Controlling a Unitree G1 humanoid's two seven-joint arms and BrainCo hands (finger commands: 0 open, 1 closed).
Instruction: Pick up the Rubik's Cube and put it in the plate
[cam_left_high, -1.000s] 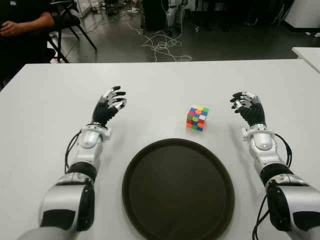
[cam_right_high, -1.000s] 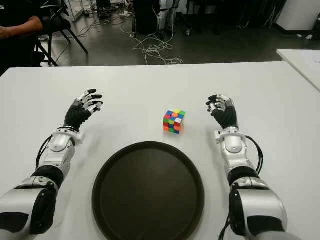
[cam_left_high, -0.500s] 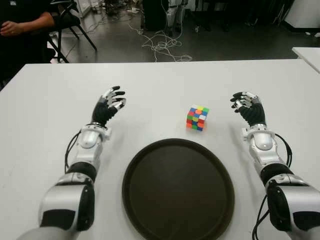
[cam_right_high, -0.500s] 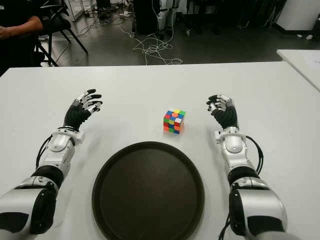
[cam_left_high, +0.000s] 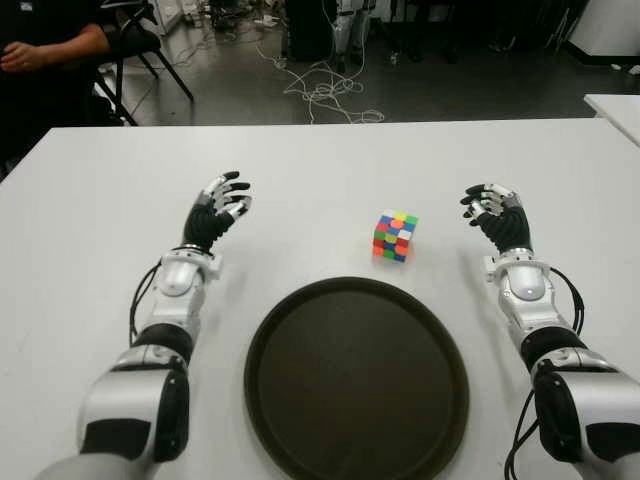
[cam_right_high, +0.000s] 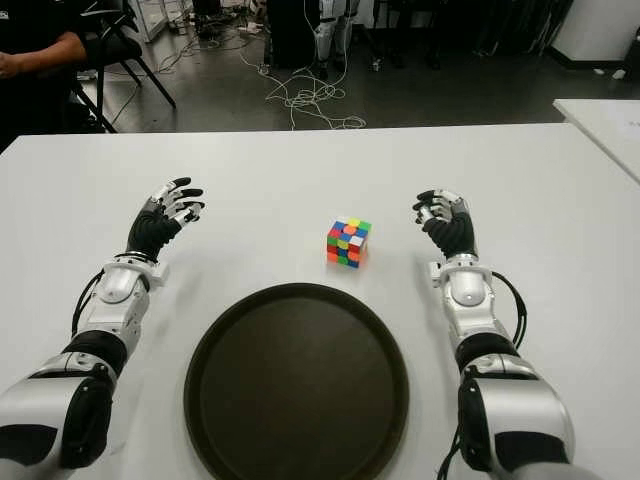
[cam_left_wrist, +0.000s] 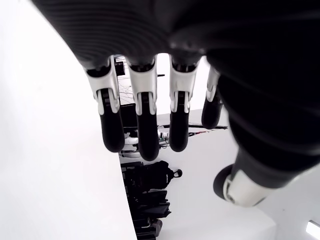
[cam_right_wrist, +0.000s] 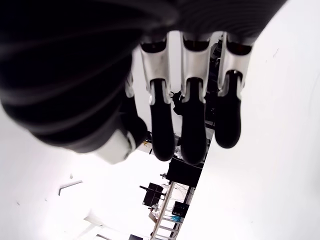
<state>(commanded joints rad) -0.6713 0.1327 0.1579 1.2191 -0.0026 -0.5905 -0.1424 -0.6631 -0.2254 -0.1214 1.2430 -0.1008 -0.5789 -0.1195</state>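
Two hands flank my Rubik's Cube (cam_left_high: 396, 236) at frame centre: left hand (cam_left_high: 214, 214) well apart, right hand (cam_left_high: 496, 216) nearer, fingers loosely spread, empty. Dark plate (cam_left_high: 300, 420) lies just below.

lab: floor cables (cam_left_high: 325, 95), white table (cam_left_high: 300, 160)
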